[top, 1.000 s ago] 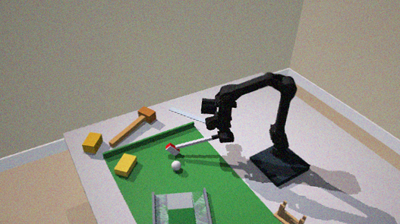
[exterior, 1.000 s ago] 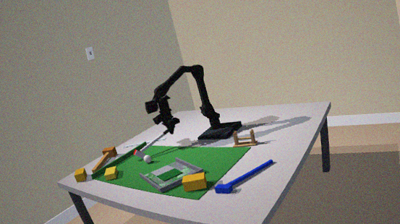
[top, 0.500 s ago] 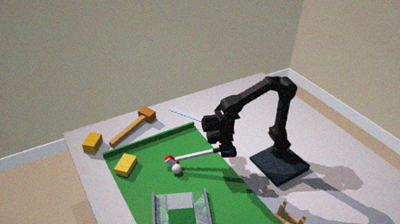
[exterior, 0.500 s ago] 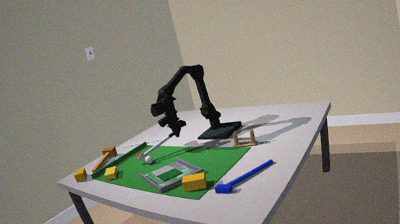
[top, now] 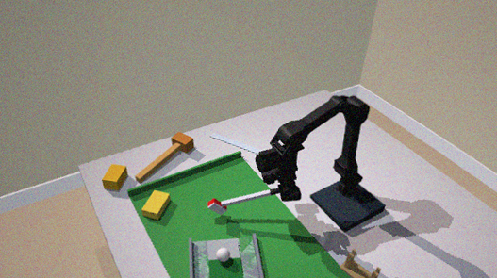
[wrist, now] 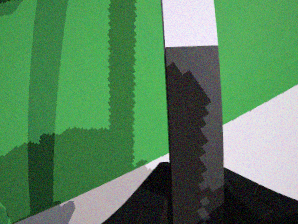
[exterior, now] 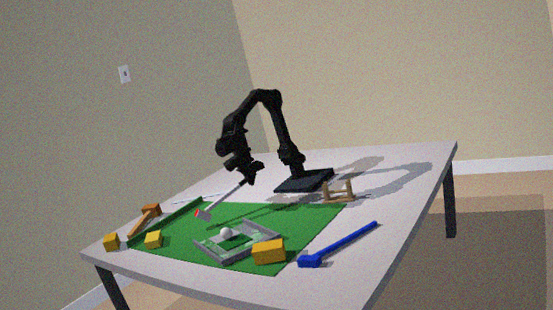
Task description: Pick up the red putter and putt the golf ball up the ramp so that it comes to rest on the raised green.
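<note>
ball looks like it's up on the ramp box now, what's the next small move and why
Probably hold the red putter still, clear of the ramp. The golf ball sits at the raised green edge, while the tool grips the shaft with its head above the mat.

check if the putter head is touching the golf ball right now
Apart. In the top view the putter head hangs over the green mat, while the golf ball sits on the raised green, with bare mat between them.

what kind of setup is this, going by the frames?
Looks like a tabletop mini-golf test bench in a bare room corner: a grey table carrying a green putting mat, a walled raised green with a golf ball, and a bench-mounted arm holding a red putter.
</note>
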`<state>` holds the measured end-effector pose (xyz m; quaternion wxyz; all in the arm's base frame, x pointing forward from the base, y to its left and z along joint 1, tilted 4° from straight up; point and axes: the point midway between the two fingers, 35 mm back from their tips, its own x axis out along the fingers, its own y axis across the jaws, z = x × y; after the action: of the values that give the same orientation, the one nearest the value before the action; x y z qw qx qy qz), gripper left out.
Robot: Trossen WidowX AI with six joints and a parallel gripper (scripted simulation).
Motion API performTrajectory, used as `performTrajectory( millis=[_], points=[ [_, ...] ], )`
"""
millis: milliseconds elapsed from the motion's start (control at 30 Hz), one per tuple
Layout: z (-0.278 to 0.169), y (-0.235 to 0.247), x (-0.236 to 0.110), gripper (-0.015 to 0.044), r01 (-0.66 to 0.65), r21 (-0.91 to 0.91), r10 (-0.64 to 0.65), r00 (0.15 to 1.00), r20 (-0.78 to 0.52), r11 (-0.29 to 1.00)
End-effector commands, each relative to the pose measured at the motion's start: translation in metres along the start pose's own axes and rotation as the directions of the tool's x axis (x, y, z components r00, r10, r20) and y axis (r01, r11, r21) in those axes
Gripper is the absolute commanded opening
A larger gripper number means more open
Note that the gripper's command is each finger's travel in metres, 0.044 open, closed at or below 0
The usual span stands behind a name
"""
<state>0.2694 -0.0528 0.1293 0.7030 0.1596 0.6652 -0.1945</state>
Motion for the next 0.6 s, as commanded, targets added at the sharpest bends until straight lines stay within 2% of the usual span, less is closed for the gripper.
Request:
performTrajectory(
  millis=[0, 167, 567],
  points=[
    [0.003, 0.001, -0.021, 0.0000, -0.007, 0.005, 0.007, 1.000, 0.022, 1.000],
    [0.001, 0.000, -0.038, 0.0000, -0.007, 0.005, 0.007, 1.000, 0.022, 1.000],
    [0.000, 0.000, -0.030, 0.0000, -0.004, 0.000, 0.004, 1.000, 0.009, 1.000]
  ],
)
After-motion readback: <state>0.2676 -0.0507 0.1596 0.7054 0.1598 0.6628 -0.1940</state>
